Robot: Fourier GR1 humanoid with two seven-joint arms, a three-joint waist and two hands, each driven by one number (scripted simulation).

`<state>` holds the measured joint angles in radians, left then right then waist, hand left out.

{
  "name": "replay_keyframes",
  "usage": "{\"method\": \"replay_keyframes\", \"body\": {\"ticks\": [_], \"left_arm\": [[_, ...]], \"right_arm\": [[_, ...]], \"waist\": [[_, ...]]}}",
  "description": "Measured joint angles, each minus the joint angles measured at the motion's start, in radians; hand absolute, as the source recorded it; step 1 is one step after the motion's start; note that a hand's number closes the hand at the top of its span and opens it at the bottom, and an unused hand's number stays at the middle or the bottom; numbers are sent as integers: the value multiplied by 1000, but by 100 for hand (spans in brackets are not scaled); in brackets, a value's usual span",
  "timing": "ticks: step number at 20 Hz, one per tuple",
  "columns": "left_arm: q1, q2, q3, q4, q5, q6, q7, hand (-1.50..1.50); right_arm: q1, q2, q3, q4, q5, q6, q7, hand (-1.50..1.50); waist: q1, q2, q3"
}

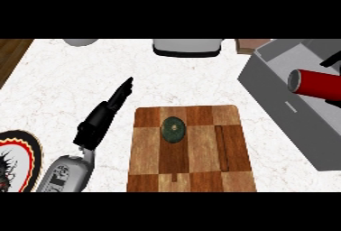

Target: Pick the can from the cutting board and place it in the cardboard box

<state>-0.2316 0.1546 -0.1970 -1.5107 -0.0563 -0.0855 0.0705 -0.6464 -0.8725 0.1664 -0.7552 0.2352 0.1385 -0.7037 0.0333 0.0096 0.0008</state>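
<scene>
Evidently the pick is already done — the left hand [94,125], straight-fingered and empty, is hovering beside the cutting board [149,151] while the can is at the grey box [274,85].

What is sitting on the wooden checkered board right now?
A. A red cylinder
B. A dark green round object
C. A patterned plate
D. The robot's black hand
B: the dark green round object lies on the upper middle part of the cutting board, and nothing else rests on the board.
</scene>
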Motion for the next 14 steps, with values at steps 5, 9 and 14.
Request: {"method": "replay_keyframes", "body": {"ticks": [5,9,14], "left_arm": [[-6,2,17,6,-3,-7,2,0],[-10,0,23,9,-6,-9,6,0],[2,-1,23,10,-10,-11,-7,0]], "right_arm": [[-77,66,3,175,42,62,-45,-150],[-115,102,-56,271,-10,129,-107,-150],[-166,105,-189,369,-156,232,-77,-150]], "waist": [[-2,0,0],[-4,0,1],[-2,2,2]]}}
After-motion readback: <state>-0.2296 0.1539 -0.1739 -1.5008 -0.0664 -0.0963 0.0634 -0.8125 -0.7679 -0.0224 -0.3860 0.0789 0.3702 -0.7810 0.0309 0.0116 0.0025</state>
